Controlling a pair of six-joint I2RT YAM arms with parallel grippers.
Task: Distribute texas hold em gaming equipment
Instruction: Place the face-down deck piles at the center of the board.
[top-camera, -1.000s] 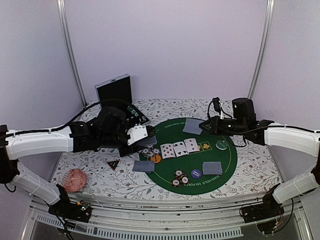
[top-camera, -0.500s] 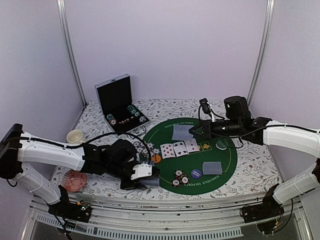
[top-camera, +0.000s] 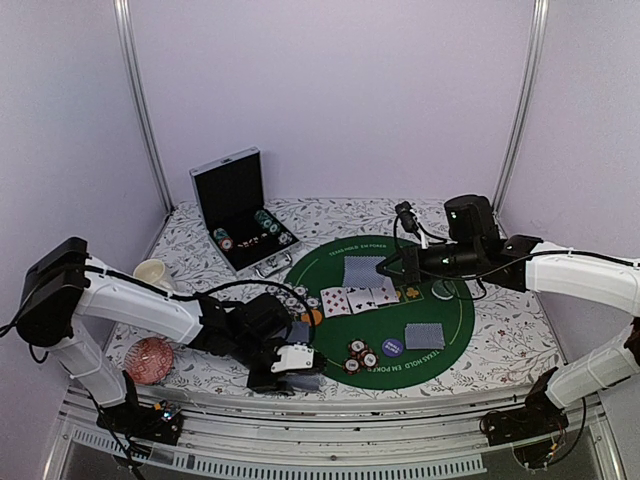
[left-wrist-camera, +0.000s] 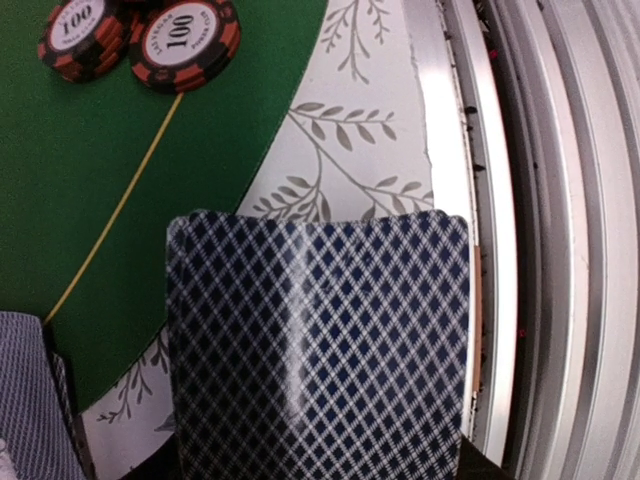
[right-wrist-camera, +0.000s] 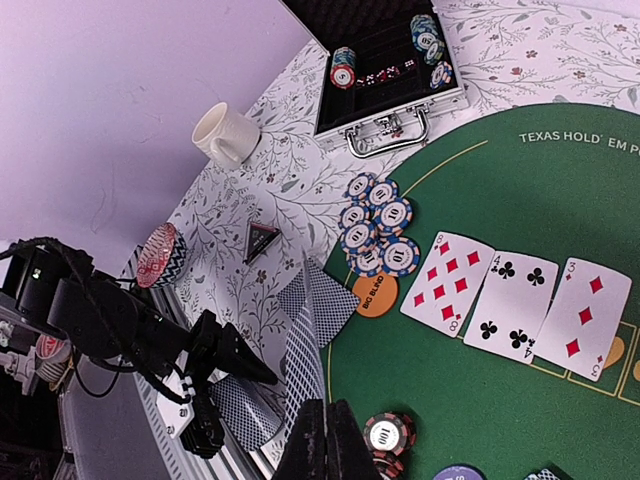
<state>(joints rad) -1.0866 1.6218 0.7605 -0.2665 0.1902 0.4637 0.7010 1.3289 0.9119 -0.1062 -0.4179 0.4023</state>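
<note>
Along the near edge of the desk, where its leaf-printed white cover met a ribbed metal rail, the left hand gripped a blue-backed card across its width. The card bowed slightly and reached out over the cover and the rim of the green felt mat. Whether it touched the surface could not be told. Three stacks of red-and-black chips marked 100 sat on the felt just beyond it.

Over the far part of the mat the right hand had its fingers pressed together on a second blue-backed card, back side up. Three face-up cards lay in a row at the mat's centre: eight of diamonds, four of clubs, three of diamonds. At the mat's left rim stood a cluster of blue-and-white chips, with an orange button just beside the nearest one. A black triangular marker lay on the cover, left of the mat.

An open metal case holding more chips stood at the back left, a cream mug near it. A red patterned round object sat by the front left corner. Pale lilac walls enclosed the desk, with metal poles in the rear corners.
</note>
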